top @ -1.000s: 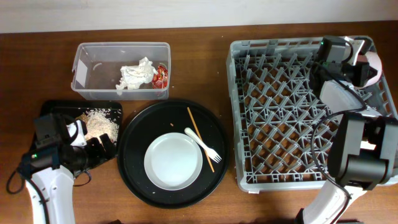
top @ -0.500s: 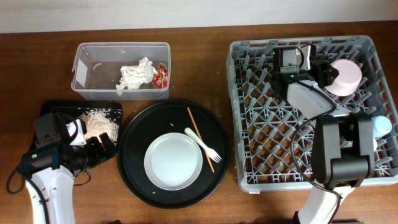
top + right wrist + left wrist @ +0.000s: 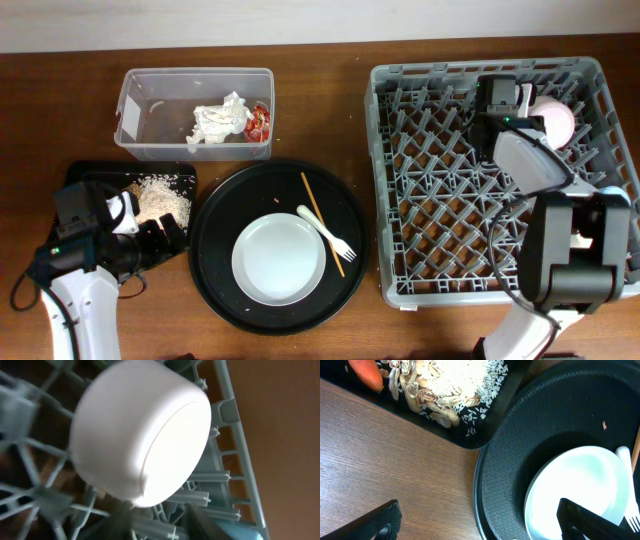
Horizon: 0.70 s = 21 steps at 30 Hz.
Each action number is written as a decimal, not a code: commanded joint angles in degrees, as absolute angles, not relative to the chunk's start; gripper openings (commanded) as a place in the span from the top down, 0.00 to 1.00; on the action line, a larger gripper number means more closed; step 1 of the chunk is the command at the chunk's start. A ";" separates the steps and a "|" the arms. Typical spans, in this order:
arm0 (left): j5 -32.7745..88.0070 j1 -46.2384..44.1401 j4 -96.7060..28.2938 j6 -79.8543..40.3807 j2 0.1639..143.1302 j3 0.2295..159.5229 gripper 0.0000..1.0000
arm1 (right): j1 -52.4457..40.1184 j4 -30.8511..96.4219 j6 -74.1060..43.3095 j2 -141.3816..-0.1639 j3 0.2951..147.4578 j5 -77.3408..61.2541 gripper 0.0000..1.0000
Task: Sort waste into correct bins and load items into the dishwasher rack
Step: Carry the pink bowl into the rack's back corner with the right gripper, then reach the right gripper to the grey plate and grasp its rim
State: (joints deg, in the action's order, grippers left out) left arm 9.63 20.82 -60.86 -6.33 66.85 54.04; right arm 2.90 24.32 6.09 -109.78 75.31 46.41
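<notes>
1. The bowl (image 3: 140,435) lies mouth-down and tilted on the pegs in the upper right corner of the rack (image 3: 378,180), close to the rim. I judge the step in hand to be leaving it seated there.
2. The right gripper (image 3: 527,108) is just beside the bowl. Neither the overhead nor the wrist view shows its fingers clearly, but it is partly open; I cannot tell whether it is still opening. I would confirm release before lifting.
3. I would back away straight up, not sideways, because the pegs are dense and a sideways drag could tip the bowl off its perch.
4. The left gripper (image 3: 487,522) is spread wide and holds nothing. It hovers at the lower left, over the table edge between the black tray (image 3: 130,172) and the round tray (image 3: 225,220).
5. The scraps (image 3: 455,380) and carrot (image 3: 365,372) sit in the black tray. The napkin (image 3: 220,120) and wrapper (image 3: 259,120) are in the tub (image 3: 150,110), so the sorting looks done but for the thin stick in the round tray.
6. The plate (image 3: 279,260) and fork (image 3: 330,235) remain in the round tray. The fork overlaps the plate's upper right rim, with a thin stick (image 3: 322,225) touching it.
7. I would take the fork first by its handle, clear of the stick, so the plate's rim is left free for an edge pinch.
</notes>
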 commanded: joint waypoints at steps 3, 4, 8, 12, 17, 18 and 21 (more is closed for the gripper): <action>10.24 21.17 -60.90 -6.85 66.30 53.91 0.01 | -1.74 39.46 5.02 -89.21 75.24 16.86 0.34; 10.24 21.17 -60.90 -6.83 66.30 53.91 0.01 | -2.70 43.40 5.02 -86.21 75.24 6.81 0.29; 10.24 21.17 -60.90 -6.85 66.30 53.91 0.01 | -12.60 58.63 4.99 -82.21 75.20 -16.58 0.29; 10.24 21.17 -60.69 -6.85 66.30 53.91 0.01 | -32.27 65.06 -5.10 -85.91 75.16 -17.39 0.31; 10.24 21.17 -60.71 -6.83 66.30 53.91 0.01 | -45.98 61.91 -24.88 -97.08 75.16 -15.73 0.39; 10.24 21.17 -60.73 -6.85 66.30 53.91 0.01 | -47.03 62.19 -27.92 -99.79 75.16 -15.66 0.39; 10.24 21.17 -60.77 -6.83 66.30 53.91 0.01 | -48.42 58.89 -32.77 -109.21 75.13 -15.75 0.40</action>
